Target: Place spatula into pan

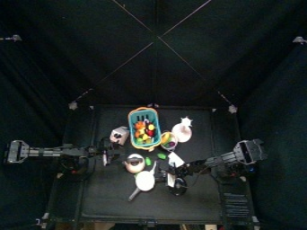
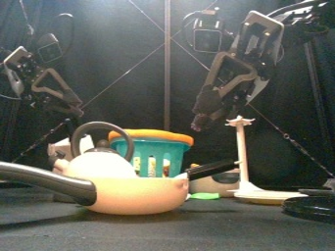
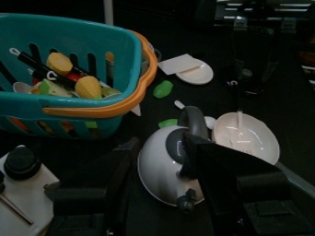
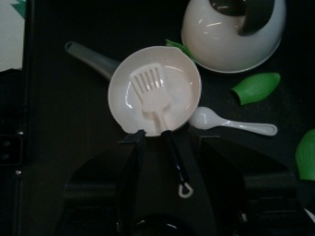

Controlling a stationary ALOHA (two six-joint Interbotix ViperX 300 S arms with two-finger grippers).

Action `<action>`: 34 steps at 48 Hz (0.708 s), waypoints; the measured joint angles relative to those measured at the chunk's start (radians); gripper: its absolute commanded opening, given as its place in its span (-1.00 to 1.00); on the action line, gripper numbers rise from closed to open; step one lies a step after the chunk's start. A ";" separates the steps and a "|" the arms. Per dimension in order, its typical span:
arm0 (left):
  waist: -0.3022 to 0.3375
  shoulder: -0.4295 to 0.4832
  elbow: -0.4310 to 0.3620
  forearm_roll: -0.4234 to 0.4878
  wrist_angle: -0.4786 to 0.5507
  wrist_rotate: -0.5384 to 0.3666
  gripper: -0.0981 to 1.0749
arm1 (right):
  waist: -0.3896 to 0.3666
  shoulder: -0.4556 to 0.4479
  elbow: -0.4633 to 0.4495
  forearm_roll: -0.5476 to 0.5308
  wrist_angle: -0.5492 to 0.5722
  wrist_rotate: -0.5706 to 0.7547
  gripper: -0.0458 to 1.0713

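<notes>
The pan (image 4: 121, 74), cream inside with a grey handle (image 4: 87, 55), lies near the table's front (image 1: 145, 181). In it rests the spatula (image 4: 153, 90), its white slotted head flat on the pan floor. The black handle (image 4: 180, 166) runs out over the rim. My right gripper (image 4: 172, 140) hovers just above that handle, jaws apart on either side without touching it. From the front the pan (image 2: 131, 194) is near and large, and the right gripper (image 2: 201, 120) hangs above its right edge. The left arm (image 1: 66, 154) rests at the left, short of the kettle.
A white kettle (image 4: 234, 32) with a black handle stands beside the pan. A white spoon (image 4: 229, 120) and green toy pieces (image 4: 255, 86) lie close by. Behind are a teal basket (image 3: 74, 88) of toy food, a white plate (image 3: 194, 72) and a cup (image 3: 25, 168).
</notes>
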State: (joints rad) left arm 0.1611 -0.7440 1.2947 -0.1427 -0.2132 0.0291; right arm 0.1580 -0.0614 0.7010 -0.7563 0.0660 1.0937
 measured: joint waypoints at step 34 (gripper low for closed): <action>0.002 0.000 0.003 -0.002 0.000 0.000 0.58 | 0.000 -0.023 -0.015 -0.018 0.160 -0.002 0.50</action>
